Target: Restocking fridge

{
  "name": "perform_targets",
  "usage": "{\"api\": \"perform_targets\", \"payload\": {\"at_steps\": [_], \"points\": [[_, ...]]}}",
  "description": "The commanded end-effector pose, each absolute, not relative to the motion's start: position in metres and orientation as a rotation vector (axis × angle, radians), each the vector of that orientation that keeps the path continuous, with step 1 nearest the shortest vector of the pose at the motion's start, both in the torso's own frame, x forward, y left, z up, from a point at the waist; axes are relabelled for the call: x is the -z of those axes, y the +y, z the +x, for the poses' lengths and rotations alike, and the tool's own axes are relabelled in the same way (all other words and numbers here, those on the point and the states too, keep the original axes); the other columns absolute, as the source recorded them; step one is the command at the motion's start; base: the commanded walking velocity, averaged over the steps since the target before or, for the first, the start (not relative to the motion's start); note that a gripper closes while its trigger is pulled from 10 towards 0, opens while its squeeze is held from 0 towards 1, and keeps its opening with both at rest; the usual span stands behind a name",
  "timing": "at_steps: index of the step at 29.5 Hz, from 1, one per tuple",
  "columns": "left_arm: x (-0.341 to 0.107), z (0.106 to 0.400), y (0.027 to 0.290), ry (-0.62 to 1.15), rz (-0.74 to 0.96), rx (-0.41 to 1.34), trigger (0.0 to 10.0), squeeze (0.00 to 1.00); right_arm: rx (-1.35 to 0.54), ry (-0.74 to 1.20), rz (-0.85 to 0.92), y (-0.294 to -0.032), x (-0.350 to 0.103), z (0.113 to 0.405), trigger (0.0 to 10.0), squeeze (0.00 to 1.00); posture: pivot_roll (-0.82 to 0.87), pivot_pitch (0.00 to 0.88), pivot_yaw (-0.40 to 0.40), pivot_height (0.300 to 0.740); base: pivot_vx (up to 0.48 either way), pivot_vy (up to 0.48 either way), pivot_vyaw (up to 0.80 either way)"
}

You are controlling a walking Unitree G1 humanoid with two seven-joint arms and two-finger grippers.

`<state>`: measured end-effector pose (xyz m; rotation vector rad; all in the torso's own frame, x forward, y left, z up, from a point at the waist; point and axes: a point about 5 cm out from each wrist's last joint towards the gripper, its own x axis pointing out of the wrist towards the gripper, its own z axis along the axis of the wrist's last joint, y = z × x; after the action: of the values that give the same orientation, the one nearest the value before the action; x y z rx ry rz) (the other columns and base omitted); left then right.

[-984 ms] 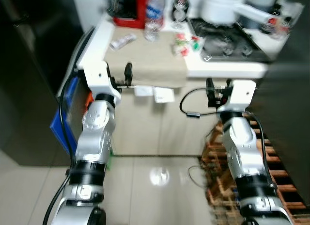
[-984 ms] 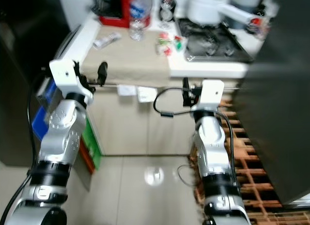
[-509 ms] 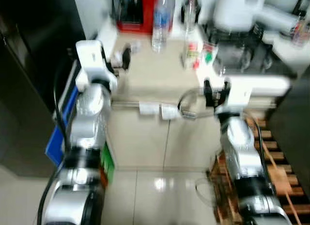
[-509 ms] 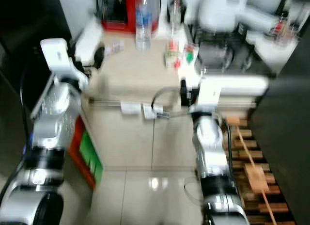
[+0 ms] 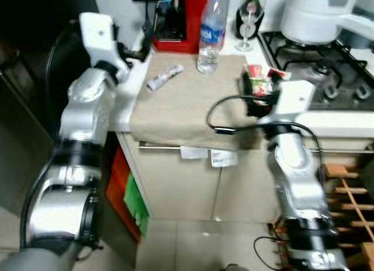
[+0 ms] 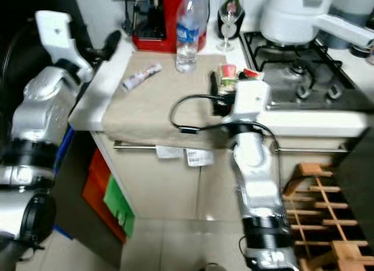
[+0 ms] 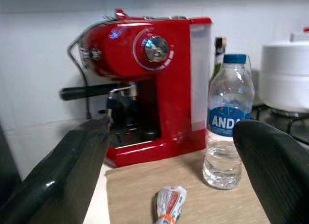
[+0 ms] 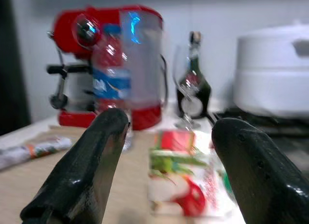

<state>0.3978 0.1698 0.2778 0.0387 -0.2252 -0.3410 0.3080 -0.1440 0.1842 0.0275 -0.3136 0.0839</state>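
right gripper (image 8: pixel 164 185) fingers spread wide, empty; red-green carton (image 8: pixel 186 185) dead ahead between fingers, on its side. left gripper (image 7: pixel 169 175) wide open, empty, water bottle (image 7: pixel 227 122) farther ahead.

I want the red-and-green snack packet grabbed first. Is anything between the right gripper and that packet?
Nothing visible stands between them. The right gripper, fingers open, faces the red-and-green snack packet directly over the beige cloth. The clear water bottle and wine glass stand behind the packet, not in the path.
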Motion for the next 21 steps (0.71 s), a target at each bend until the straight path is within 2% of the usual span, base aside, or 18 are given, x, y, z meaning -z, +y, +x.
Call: {"api": "perform_targets", "payload": {"at_steps": [1,6,10,12,21], "points": [[-0.265,0.402,0.18,-0.134,0.066,0.332,10.0,0.0,-0.094,-0.314,0.04,-0.137,-0.186,0.304,10.0,0.0,-0.07,0.0,0.096,0.74,0.0,0.0,0.0],[-0.262,0.41,0.188,-0.064,0.101,0.331,10.0,0.0,-0.081,-0.275,0.058,-0.134,-0.18,0.289,10.0,0.0,-0.09,0.0,0.131,0.74,0.0,0.0,0.0],[-0.255,0.412,0.192,-0.013,0.115,0.363,10.0,0.0,-0.062,-0.257,0.07,-0.134,-0.176,0.276,10.0,0.0,-0.12,0.038,0.161,0.74,0.0,0.0,0.0],[-0.248,0.413,0.195,0.033,0.15,0.377,10.0,0.0,-0.025,-0.225,0.08,-0.139,-0.17,0.26,10.0,0.0,-0.15,0.074,0.176,0.74,0.0,0.0,0.0],[-0.245,0.415,0.19,0.047,0.122,0.406,10.0,0.0,0.007,-0.145,0.062,-0.147,-0.159,0.231,10.0,0.0,-0.2,0.141,0.173,0.74,0.0,0.0,0.0]]}}
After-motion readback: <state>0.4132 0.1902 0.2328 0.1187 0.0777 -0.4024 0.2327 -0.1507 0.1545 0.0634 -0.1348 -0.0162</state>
